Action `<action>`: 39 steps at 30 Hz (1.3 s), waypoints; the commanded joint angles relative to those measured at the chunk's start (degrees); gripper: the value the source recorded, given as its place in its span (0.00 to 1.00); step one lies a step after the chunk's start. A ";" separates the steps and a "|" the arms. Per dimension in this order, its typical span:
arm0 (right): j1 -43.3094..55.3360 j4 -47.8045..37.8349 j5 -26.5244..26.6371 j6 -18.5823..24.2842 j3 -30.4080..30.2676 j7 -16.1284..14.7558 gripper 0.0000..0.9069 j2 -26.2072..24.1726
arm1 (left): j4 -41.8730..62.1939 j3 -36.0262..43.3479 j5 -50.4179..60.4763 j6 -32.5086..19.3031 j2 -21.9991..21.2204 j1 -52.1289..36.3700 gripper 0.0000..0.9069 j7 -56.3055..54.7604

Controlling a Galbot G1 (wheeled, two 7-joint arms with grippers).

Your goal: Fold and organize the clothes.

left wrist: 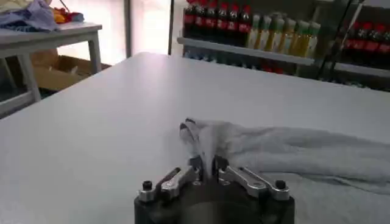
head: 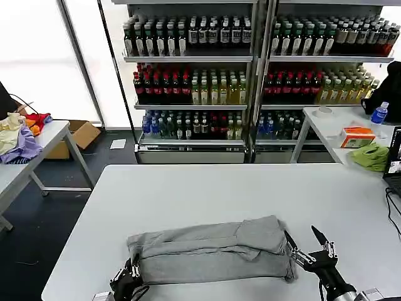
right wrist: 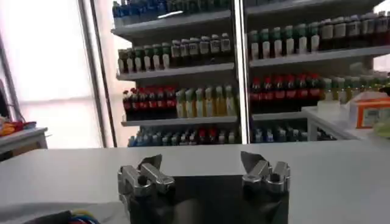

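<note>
Grey shirt [head: 210, 249] lay folded on the desk [head: 188, 188]: left gripper [left wrist: 207, 173] pinched its end, right gripper [head: 308, 243] gaped wide alongside, so only the left end would lift.

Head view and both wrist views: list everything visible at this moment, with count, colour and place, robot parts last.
folded shirt: one bundle, light grey, near edge of the white table; whether it holds more than one garment cannot be told.
drink shelves: two racks of bottles, dark, red, yellow and green, behind the table.
side table: one, white, far left, with a pile of purple, yellow and red fabrics.
cardboard box: one, brown, on the floor by the side table.
second table: one, white, far right, with a lime-green cloth, an orange box and a blue bottle.
left gripper: shut on the shirt's left end.
right gripper: open, just off the shirt's right end.
</note>
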 commanded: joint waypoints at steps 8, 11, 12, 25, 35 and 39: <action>0.41 0.57 1.51 -0.70 0.29 0.21 1.00 -0.50 | -2.89 -15.60 -16.66 1.11 4.08 -5.14 0.01 0.11; 0.50 0.67 1.76 -0.81 0.39 0.30 1.00 -0.67 | 0.49 -22.22 -18.38 1.68 8.12 -6.88 0.01 2.56; 0.47 0.71 1.80 -0.83 0.48 0.30 1.00 -0.72 | 1.34 -24.90 -18.59 2.21 9.84 -7.28 0.01 4.56; 0.40 1.06 2.38 -0.83 0.35 0.49 1.00 -0.89 | 9.48 -36.18 -22.32 8.55 29.09 -10.70 0.01 12.72; -0.48 1.44 1.85 -0.66 -0.11 0.47 1.00 -0.13 | -10.16 -13.37 -23.52 9.14 24.74 -15.64 0.01 3.97; -1.15 1.87 1.81 -0.65 0.43 0.47 1.00 -0.23 | -10.89 -3.55 -23.33 7.97 25.01 -17.55 0.01 1.24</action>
